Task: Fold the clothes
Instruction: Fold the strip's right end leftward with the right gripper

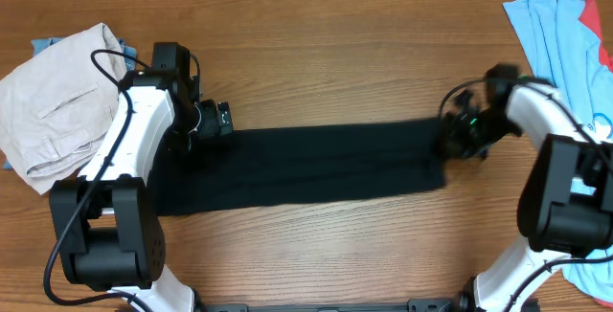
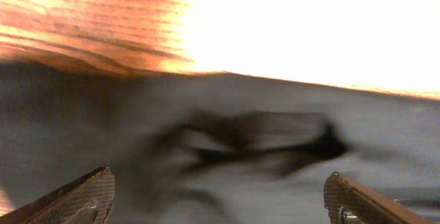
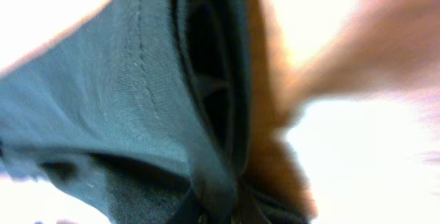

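Step in hand: folding the shirt (image 1: 306,164), which lies on the table (image 1: 316,63) as a long, narrow black band running left to right between the two arms. It appears already folded lengthwise, so the end-to-end fold is judged to be the one at hand. The trousers (image 1: 57,101) lie in a heap at the far left and the tee (image 1: 560,30) at the far right, both apart from the shirt and not in work. The left gripper (image 1: 218,121) sits over the band's upper left corner. In the left wrist view its fingers (image 2: 86,193) stand wide apart with dark, rumpled cloth between and beneath them, and nothing is gripped. The right gripper (image 1: 452,142) is at the band's right end. In the right wrist view a folded, stitched edge of cloth fills the frame and gathers to the bottom centre, which reads as jaws clamped on the shirt's edge, though the fingers themselves are hidden. Next move, as judged: close the left jaws on the corner layers, or use them to pin the band, then carry the right end over toward the left, keeping the layers together and the edges aligned. Both arms reach inward from the near edge, forearms angled toward the shirt, wrists low.
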Controlling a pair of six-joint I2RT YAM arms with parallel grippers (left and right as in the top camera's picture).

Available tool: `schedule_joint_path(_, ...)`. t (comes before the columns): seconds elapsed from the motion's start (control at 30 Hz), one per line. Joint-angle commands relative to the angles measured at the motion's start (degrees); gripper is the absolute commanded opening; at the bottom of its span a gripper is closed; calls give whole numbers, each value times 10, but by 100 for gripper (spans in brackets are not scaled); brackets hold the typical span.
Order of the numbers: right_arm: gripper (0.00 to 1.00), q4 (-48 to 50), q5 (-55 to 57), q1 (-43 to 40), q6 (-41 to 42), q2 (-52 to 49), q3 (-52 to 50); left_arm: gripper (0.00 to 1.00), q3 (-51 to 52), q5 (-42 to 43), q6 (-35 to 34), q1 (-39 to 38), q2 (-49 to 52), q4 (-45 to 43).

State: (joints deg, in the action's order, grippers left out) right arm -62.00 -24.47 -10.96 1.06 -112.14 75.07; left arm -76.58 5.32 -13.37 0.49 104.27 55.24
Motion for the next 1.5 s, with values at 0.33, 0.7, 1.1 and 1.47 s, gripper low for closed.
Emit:
schedule_joint_path(0.33,4,-141,210,-49,37,0,220,100,-23,23,-4,2,5,19)
schedule_joint_path(0.7,4,-193,210,193,35,-1,251,100,-23,40,-4,2,5,41)
schedule_joint_path(1.1,4,-161,210,343,52,-42,228,100,-23,40,-4,2,5,50)
schedule_joint_path(1.47,23,-163,169,360,51,-67,228,100,-23,39,-3,2,5,51)
